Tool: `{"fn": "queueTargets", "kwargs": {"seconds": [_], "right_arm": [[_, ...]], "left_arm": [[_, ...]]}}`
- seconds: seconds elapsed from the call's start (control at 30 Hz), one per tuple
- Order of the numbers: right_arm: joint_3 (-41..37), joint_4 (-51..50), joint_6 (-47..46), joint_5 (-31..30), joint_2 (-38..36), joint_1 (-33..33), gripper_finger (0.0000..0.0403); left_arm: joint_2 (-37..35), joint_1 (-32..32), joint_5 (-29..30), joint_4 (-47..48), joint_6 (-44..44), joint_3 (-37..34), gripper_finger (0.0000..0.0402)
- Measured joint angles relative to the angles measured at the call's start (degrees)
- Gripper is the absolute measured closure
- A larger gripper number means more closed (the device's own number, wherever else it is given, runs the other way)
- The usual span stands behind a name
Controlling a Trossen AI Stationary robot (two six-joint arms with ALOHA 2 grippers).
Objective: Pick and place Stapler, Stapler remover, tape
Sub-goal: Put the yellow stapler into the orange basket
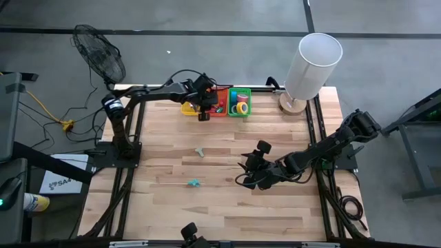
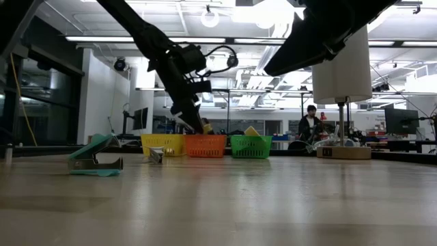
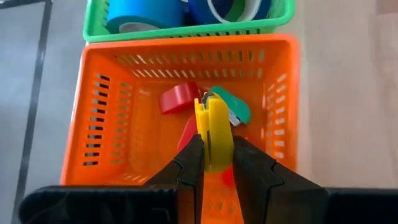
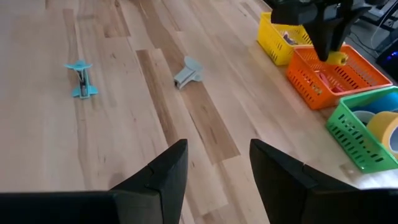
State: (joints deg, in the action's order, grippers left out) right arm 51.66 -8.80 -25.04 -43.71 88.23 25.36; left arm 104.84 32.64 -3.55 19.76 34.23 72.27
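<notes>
Yellow stapler remover [image 3: 211, 134] sits clenched in my left end effector [image 3: 212, 163] above the orange basket [image 3: 99, 118]; my right end effector [image 4: 214, 165] hovers released over the surface [image 4: 124, 124].

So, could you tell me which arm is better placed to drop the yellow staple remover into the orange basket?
The left. Its gripper is shut on the yellow staple remover, directly above the orange basket. The right gripper is open and empty over the bare table, well away from the baskets.
</notes>
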Motion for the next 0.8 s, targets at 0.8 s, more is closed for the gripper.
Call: {"fn": "queueTargets", "kwargs": {"seconds": [0.8], "right_arm": [[0.0, -0.9, 0.0, 1.3, 0.0, 0.0, 0.0238]], "left_arm": [[0.3, 0.0, 2.2, -0.4, 0.1, 0.0, 0.0301]]}}
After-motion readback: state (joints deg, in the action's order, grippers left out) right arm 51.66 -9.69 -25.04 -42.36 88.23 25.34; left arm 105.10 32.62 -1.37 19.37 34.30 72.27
